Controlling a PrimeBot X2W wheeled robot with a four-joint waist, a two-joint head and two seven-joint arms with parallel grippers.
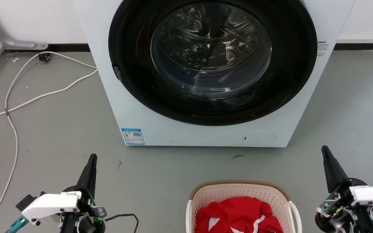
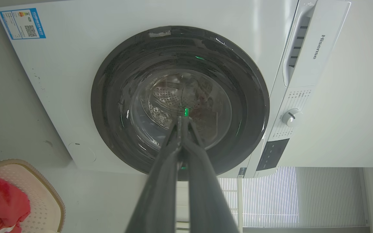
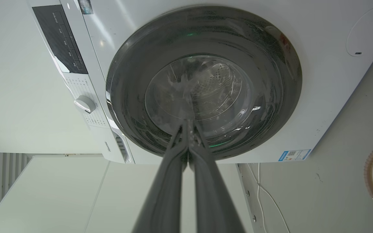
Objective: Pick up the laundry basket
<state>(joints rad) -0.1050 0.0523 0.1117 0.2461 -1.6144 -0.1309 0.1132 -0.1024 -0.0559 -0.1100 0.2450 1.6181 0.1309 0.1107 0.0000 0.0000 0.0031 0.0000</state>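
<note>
Laundry basket (image 1: 238, 183) between forward-pointing, pinched tools (image 1: 92, 157) (image 1: 324, 149)

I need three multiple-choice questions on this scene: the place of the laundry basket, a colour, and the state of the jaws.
1. Where is the laundry basket?
A) on the floor before the washing machine
B) on the machine
C) in the drum
2. The garment in it is:
A) blue
B) red and white
C) green
3. The jaws of the left gripper and right gripper are:
A) open
B) shut, empty
C) shut on handles
Key: 1 A, it stands on grey floor in front of the machine; 2 B, red cloth with white parts; 3 B, each pair meets at its tips, holding nothing.
</note>
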